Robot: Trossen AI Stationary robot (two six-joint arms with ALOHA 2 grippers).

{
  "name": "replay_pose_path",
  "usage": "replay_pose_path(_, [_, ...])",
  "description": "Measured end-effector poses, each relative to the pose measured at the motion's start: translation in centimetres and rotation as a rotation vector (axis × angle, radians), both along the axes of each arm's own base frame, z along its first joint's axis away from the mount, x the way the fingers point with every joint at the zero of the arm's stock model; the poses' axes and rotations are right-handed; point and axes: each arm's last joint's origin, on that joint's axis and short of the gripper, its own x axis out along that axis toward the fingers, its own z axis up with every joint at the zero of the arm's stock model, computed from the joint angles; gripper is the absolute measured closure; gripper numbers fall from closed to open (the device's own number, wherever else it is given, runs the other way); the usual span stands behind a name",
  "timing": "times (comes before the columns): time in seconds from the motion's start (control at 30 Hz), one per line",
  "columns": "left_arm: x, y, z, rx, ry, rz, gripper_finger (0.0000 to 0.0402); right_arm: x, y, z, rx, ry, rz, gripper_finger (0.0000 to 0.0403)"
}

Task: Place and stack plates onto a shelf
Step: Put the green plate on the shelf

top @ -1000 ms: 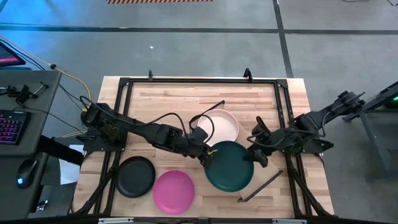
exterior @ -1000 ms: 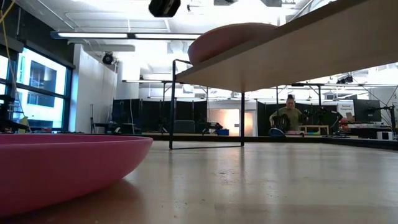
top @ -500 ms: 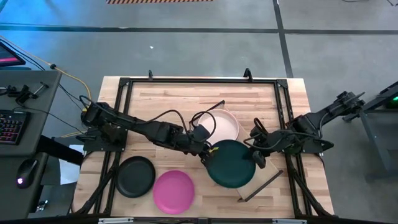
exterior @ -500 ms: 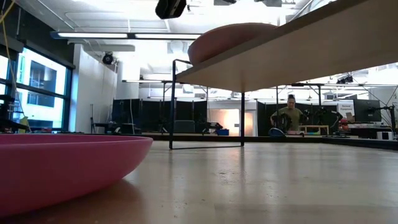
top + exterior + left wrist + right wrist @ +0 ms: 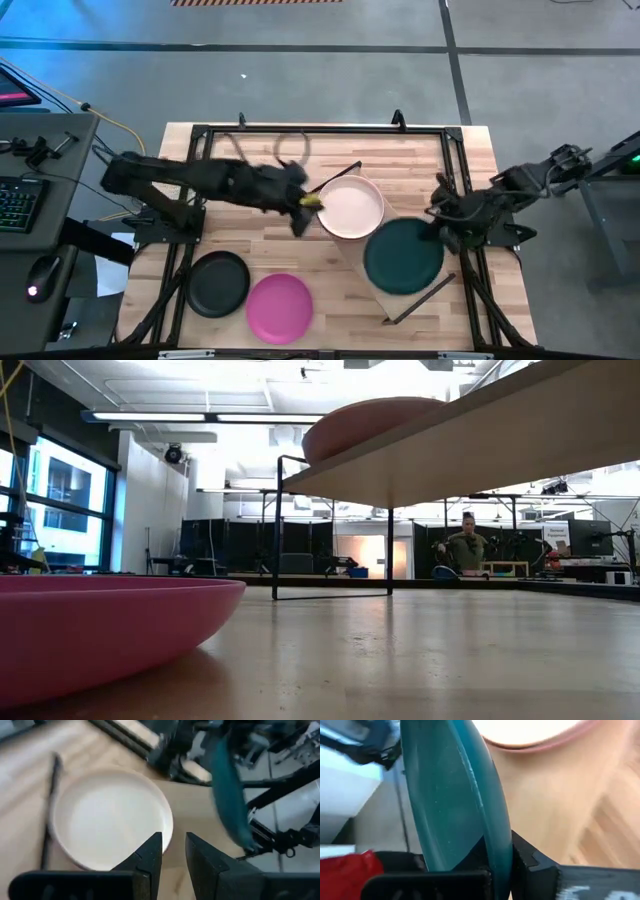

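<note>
My right gripper (image 5: 437,222) is shut on the dark green plate (image 5: 403,256) at the table's right. My left gripper (image 5: 174,847) hangs open and holds nothing, just left of the light pink plate (image 5: 350,207). In the low view that plate (image 5: 375,422) rests on the shelf board (image 5: 500,430). The black plate (image 5: 220,283) and the magenta plate (image 5: 280,307) lie flat near the front edge. The magenta plate's rim (image 5: 110,625) fills the low view's left. My right gripper pinches the dark green plate's rim (image 5: 497,845) between its two fingers, at the plate's right, far side. The fingers come slanting down from the table's right. The plate reaches out from them toward the table's left and shows nearly edge-on in both wrist views.
A dark metal frame (image 5: 200,135) runs round the table top, with rails along both sides. The shelf's dark end frames show as thin bars (image 5: 418,300) near the front right and beside the pink plate (image 5: 340,175). A person (image 5: 465,550) stands far behind the table.
My left gripper has opened, let go of the dark green plate and drawn back toward the table's left and far side. My right gripper has shut on the plate's right rim and carried it toward the table's right edge and slightly farther back.
</note>
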Motion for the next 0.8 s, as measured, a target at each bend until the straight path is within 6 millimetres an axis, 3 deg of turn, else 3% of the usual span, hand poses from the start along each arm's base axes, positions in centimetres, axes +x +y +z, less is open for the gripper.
replay_pose_path(0.2, [-5.0, -0.7, 2.8, 0.234, -0.058, 0.123, 0.0327, -0.8, -0.5, -0.6, -0.036, 0.072, -0.067, 0.0400])
replay_pose_path(0.37, [-7.1, -2.4, 1.1, 0.340, -0.058, 0.205, 0.0326, 0.2, -0.1, -1.1, -0.039, 0.121, -0.064, 0.0401])
replay_pose_path(0.53, [-7.0, -4.2, -2.2, 0.314, -0.134, 0.170, 0.0326, 1.5, 0.6, -2.0, -0.050, 0.204, -0.034, 0.0402])
replay_pose_path(0.63, [-6.2, -4.8, -3.5, 0.289, -0.245, 0.063, 0.0328, 2.2, 0.9, -2.4, -0.058, 0.228, -0.013, 0.0402])
replay_pose_path(0.8, [-4.3, -3.2, -3.6, 0.194, -0.466, -0.163, 0.0342, 3.0, 1.1, -2.8, -0.028, 0.270, 0.033, 0.0402])
